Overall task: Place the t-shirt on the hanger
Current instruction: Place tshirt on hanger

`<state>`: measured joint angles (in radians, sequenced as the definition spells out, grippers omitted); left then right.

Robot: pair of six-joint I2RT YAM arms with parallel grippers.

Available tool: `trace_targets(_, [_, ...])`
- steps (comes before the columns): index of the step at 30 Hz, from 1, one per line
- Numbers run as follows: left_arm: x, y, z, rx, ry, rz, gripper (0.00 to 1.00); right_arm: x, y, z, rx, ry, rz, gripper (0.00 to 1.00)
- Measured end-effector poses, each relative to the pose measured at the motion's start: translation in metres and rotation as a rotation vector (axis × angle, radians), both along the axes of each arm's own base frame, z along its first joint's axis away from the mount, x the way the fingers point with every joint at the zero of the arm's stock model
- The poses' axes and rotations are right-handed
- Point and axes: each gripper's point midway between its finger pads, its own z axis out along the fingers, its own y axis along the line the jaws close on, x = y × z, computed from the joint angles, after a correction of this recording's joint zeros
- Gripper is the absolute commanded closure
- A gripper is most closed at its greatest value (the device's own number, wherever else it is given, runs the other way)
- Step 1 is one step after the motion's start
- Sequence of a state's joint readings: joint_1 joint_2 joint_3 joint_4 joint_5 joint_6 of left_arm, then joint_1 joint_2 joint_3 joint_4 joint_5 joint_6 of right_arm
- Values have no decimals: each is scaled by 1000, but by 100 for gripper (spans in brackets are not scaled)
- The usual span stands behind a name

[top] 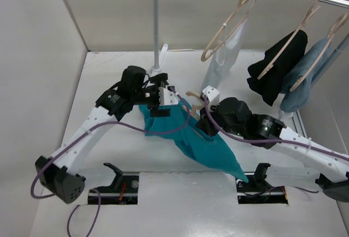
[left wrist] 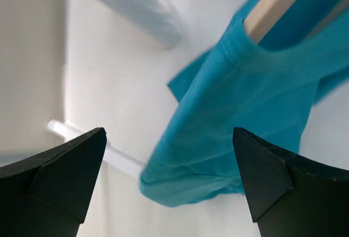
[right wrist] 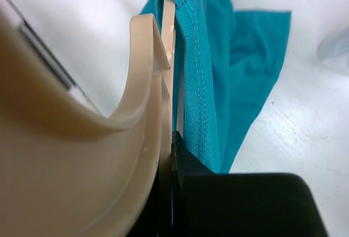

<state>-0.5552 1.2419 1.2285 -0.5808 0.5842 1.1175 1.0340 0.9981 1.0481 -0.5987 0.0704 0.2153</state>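
The teal t-shirt (top: pixel 203 145) hangs in mid-air between the two arms, its lower end trailing toward the near right of the table. The beige hanger (top: pixel 193 95) is inside it, with the hook and part of a hanger arm showing outside the cloth. My right gripper (top: pixel 204 110) is shut on the hanger (right wrist: pixel 143 78) near its neck, with the t-shirt's stitched hem (right wrist: pixel 203 73) beside the finger. In the left wrist view one hanger arm (left wrist: pixel 277 1) pokes into the t-shirt (left wrist: pixel 229 111). My left gripper (left wrist: pixel 169 134) is open wide, with the cloth beyond the fingertips and nothing between them. It sits at the shirt's upper left (top: pixel 162 106).
A rail at the back right carries hangers with a white garment (top: pixel 226 51), a black one (top: pixel 277 69) and a grey-blue one (top: pixel 303 80). A vertical pole (top: pixel 156 24) stands behind the left gripper. Two black brackets (top: pixel 116 176) (top: pixel 259 176) sit at the near edge.
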Motion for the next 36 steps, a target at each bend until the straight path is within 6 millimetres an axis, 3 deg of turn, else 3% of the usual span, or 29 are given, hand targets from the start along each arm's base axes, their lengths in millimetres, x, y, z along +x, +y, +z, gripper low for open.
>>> trace_targets(5, [-12, 15, 78, -305, -68, 231, 0, 22, 12, 32, 74, 0, -131, 100])
trace_targets(9, [-35, 40, 127, -549, -84, 382, 0, 41, 41, 50, 128, -4, -204, 100])
trace_targets(13, [-59, 53, 151, -683, -38, 424, 21, 53, 79, 51, 152, 13, -284, 100])
trace_targets(14, [-61, 54, 153, -691, -22, 428, 25, 56, 88, 50, 158, 20, -308, 100])
trace_targets(18, [-64, 48, 139, -644, 135, 468, 21, 75, 106, 52, 187, 7, -420, 100])
trace_targets(23, [-70, 44, 105, -565, 283, 506, 8, 105, 125, 90, 307, -45, -562, 100])
trace_targets(27, [-81, 46, 97, -545, 321, 494, 2, 122, 136, 110, 400, -62, -659, 100])
trace_targets(36, [-85, 48, 81, -508, 335, 490, 0, 146, 161, 92, 423, -64, -773, 100])
